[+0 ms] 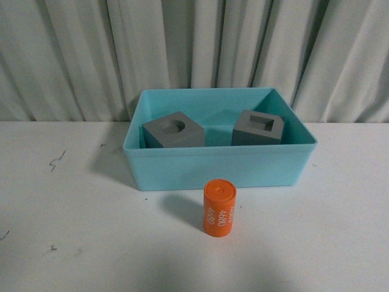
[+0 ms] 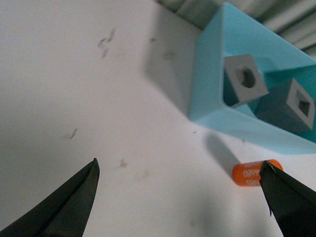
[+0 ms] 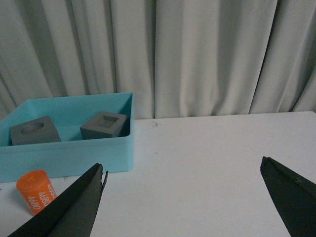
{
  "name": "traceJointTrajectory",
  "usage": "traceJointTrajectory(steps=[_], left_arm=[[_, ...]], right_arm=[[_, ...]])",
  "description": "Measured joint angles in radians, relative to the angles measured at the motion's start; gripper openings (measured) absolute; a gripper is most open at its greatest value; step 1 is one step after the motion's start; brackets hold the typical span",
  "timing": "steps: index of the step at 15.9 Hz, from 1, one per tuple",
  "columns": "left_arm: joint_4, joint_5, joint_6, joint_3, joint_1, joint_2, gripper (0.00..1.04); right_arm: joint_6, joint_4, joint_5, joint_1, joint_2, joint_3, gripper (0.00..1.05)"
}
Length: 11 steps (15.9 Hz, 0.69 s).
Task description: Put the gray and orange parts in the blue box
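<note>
The blue box (image 1: pixel 219 167) stands at the middle of the white table. Inside it rest two gray cubes: one with a round recess (image 1: pixel 173 131) on the left, one with a square recess (image 1: pixel 258 128) on the right. An orange cylinder (image 1: pixel 219 207) with white digits stands upright on the table just in front of the box. Neither arm shows in the front view. My left gripper (image 2: pixel 178 170) hangs open over bare table, the orange cylinder (image 2: pixel 247 174) beside one fingertip. Open too, my right gripper (image 3: pixel 182 168) holds nothing, with the blue box (image 3: pixel 74 150) and orange cylinder (image 3: pixel 35 191) off to one side.
A pale pleated curtain (image 1: pixel 194 55) closes off the back of the table. Small dark scuff marks (image 1: pixel 56 160) dot the white tabletop left of the box.
</note>
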Motion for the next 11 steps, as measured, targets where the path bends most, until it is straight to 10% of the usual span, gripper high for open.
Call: traceJointTrajectory(steps=[5, 8, 11], left_arm=[[-0.312, 0.234, 0.059, -0.211, 0.546, -0.482, 0.98], [-0.235, 0.282, 0.074, -0.245, 0.563, -0.481, 0.96], [0.277, 0.388, 0.313, -0.499, 0.462, -0.761, 0.67]], right_arm=[[0.000, 0.000, 0.000, 0.000, 0.000, 0.000, 0.98], [0.000, 0.000, 0.000, 0.000, 0.000, 0.000, 0.98], [0.000, -0.002, 0.000, 0.000, 0.001, 0.000, 0.98]])
